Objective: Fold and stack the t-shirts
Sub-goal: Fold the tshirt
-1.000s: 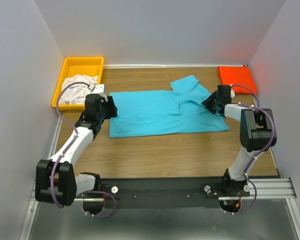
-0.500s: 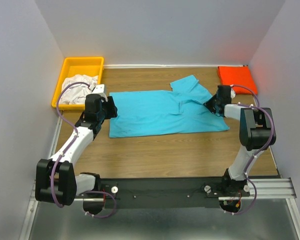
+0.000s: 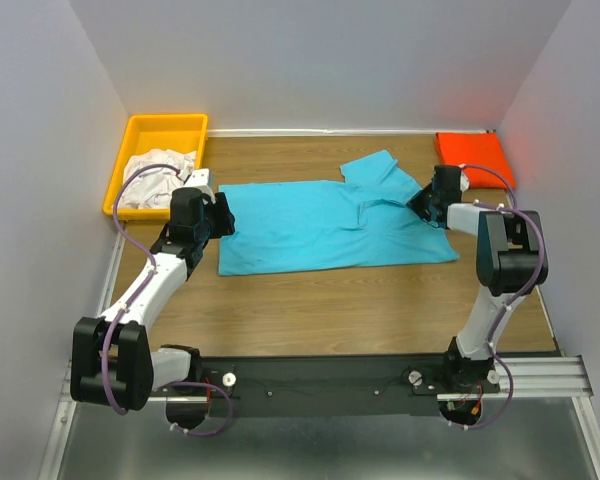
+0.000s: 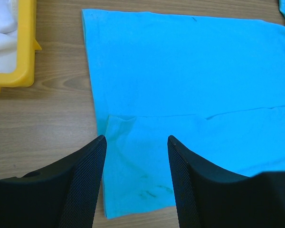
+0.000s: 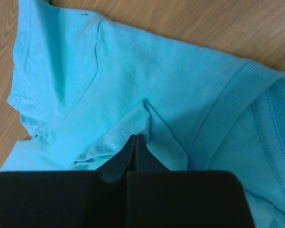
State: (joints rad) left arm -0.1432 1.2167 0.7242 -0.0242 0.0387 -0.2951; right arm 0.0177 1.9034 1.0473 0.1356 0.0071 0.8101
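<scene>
1 turquoise t-shirt and 1 orange-red t-shirt lie apart.

Right wrist view: tips of my right gripper buried in a pinched ridge of the turquoise t-shirt, itself cropped. Left wrist view: yellow bin and white cloth cut off at the edge.
</scene>
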